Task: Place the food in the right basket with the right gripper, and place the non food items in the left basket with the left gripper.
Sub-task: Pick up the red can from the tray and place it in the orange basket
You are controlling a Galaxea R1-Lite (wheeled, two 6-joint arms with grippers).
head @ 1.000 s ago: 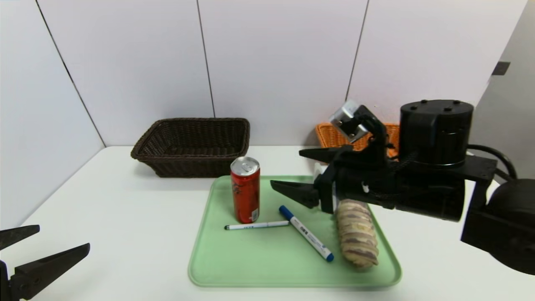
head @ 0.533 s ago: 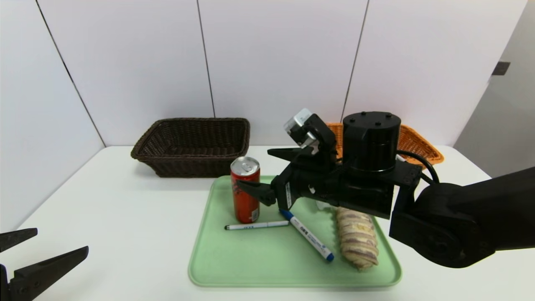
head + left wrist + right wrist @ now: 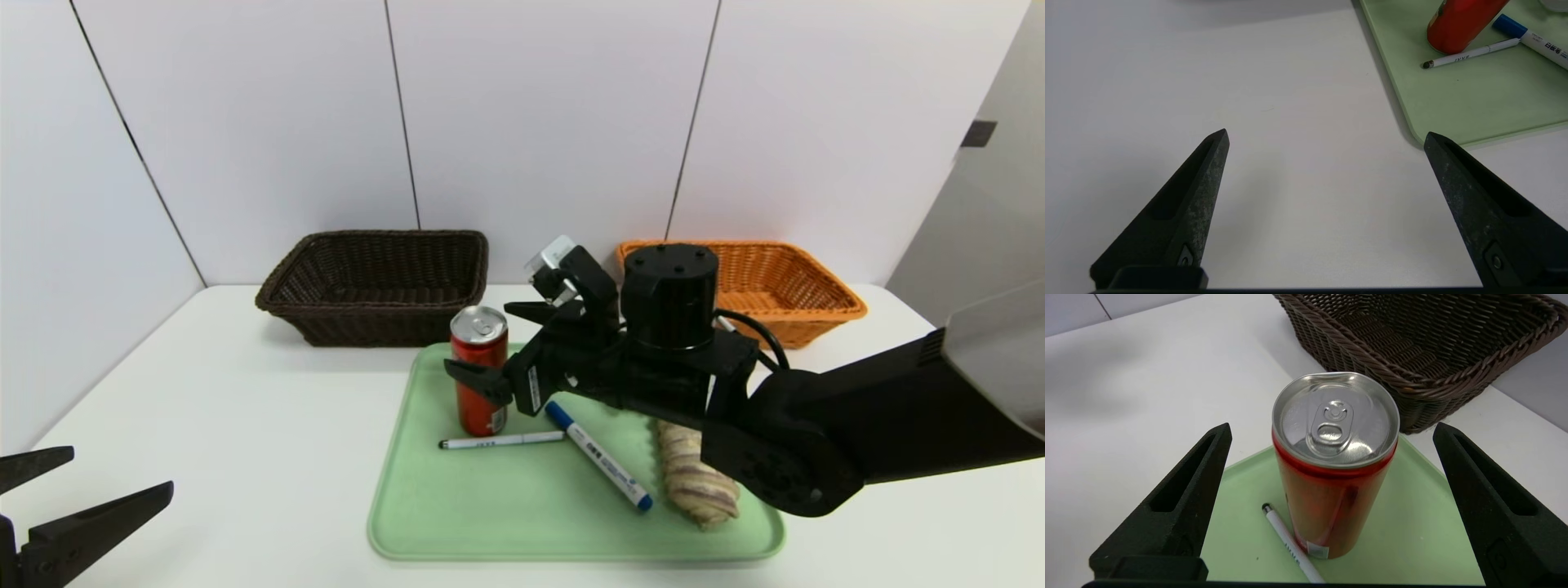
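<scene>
Right gripper [image 3: 496, 347] spread wide, empty — red can [image 3: 479, 369] upright between its fingers, untouched, at tray's [image 3: 457, 523] ten o'clock corner. Left gripper [image 3: 61, 490] parked at seven o'clock, also spread, empty.

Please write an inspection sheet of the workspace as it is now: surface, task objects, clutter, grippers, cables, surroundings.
Surface: white table, green tray in the middle.
Job's things: red can upright on the tray; thin pen and blue-capped marker lying flat; bread roll partly hidden by the arm; brown basket and orange basket at the back.
Clutter: nothing seen.
Grippers: right gripper open, the can between its fingers, no contact seen; left gripper open over bare table, parked.
Cables: black cable on the right arm.
Surroundings: white wall panels.
</scene>
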